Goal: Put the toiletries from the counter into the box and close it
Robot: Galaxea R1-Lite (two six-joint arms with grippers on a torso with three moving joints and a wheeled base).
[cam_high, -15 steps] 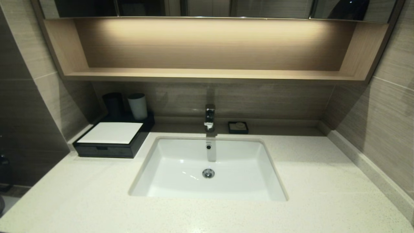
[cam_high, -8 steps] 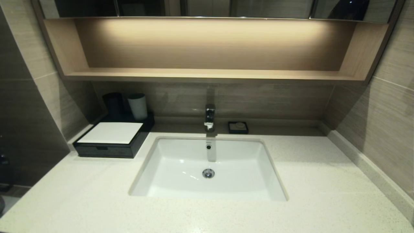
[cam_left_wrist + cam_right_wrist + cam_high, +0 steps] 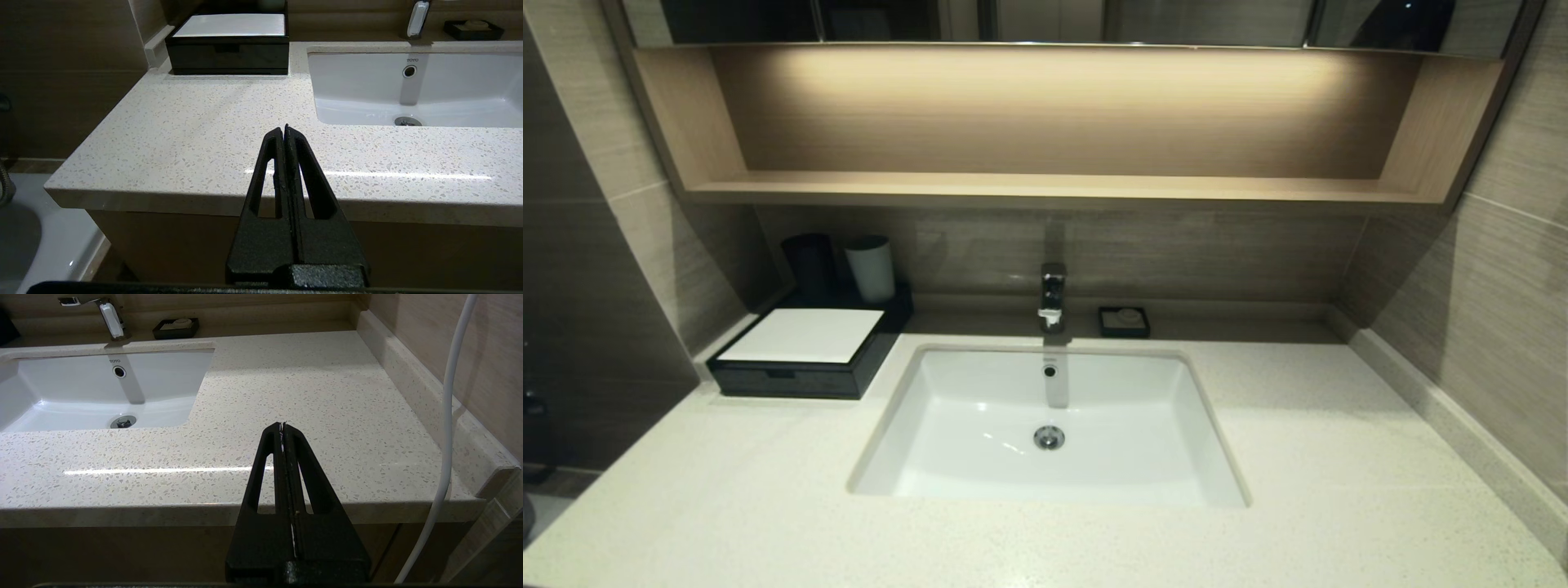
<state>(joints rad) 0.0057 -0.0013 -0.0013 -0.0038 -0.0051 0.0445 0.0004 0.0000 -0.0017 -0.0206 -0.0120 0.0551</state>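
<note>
A black box with a white top [image 3: 800, 351] stands shut at the back left of the counter; it also shows in the left wrist view [image 3: 231, 41]. No loose toiletries show on the counter. My left gripper [image 3: 284, 130] is shut and empty, held off the counter's front edge, left of the sink. My right gripper [image 3: 282, 426] is shut and empty, held off the front edge, right of the sink. Neither gripper shows in the head view.
A white sink [image 3: 1049, 425] with a chrome tap [image 3: 1053, 298] sits mid-counter. A black cup [image 3: 809, 263] and a white cup [image 3: 871, 268] stand behind the box. A black soap dish [image 3: 1124, 321] is behind the sink. A white cable [image 3: 447, 416] hangs at the right wall.
</note>
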